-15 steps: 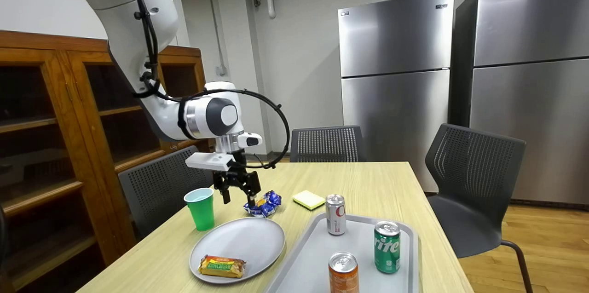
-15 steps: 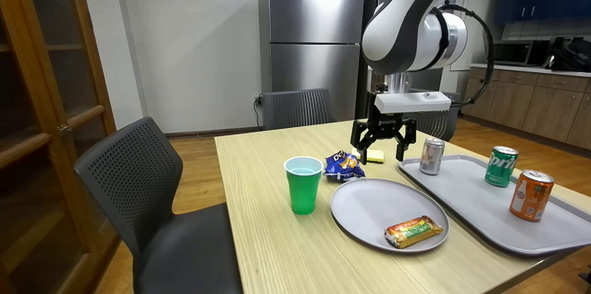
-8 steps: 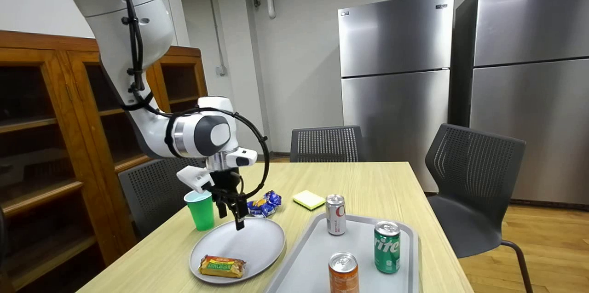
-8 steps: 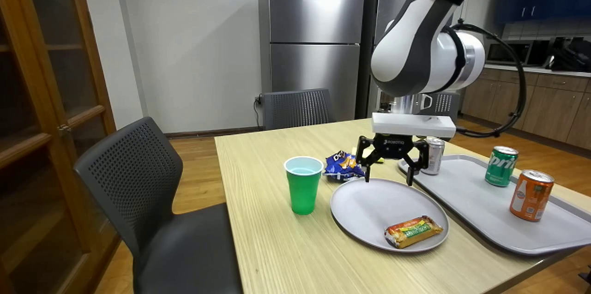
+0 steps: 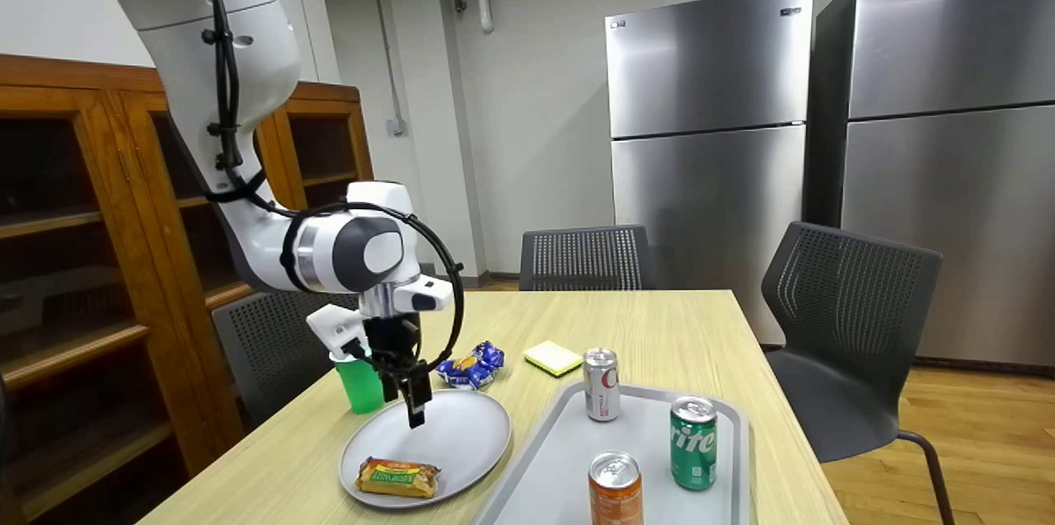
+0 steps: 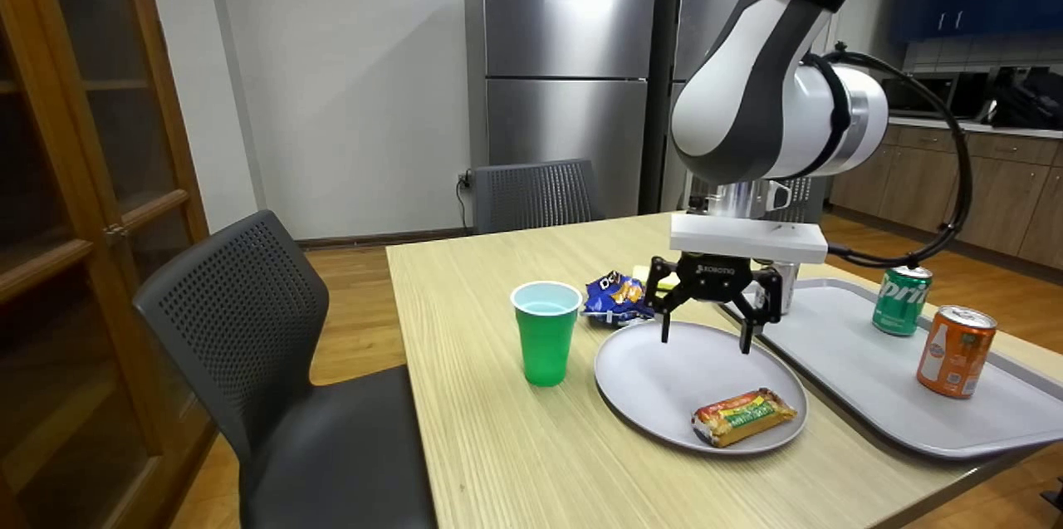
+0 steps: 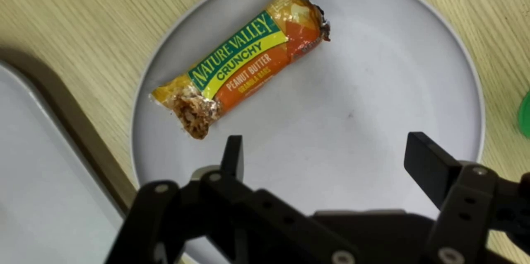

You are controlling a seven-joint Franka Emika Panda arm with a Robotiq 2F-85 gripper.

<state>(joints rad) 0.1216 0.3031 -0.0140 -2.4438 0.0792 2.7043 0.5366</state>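
My gripper (image 6: 705, 343) is open with nothing between its fingers. It points down above the grey plate (image 6: 664, 379), apart from it. In the wrist view the open fingers (image 7: 325, 144) span the bare part of the plate (image 7: 372, 69). A granola bar (image 7: 240, 59) in a green, yellow and orange wrapper lies on the plate, ahead and left of the fingers there. The bar also shows in both exterior views (image 5: 398, 478) (image 6: 742, 417). A green cup (image 6: 546, 342) stands beside the plate; in an exterior view the gripper (image 5: 402, 410) and its mount partly hide the cup (image 5: 363, 386).
A blue chip bag (image 6: 616, 299) and a yellow sponge (image 5: 553, 358) lie beyond the plate. A grey tray (image 5: 544, 475) holds a silver can (image 5: 602, 385), a green can (image 5: 693, 442) and an orange can (image 5: 616, 492). Chairs (image 6: 249, 330) stand around the table.
The arm has moved from near the chip bag toward the plate and come lower. The gripper has turned slightly and stays open. The objects on the table have not moved.
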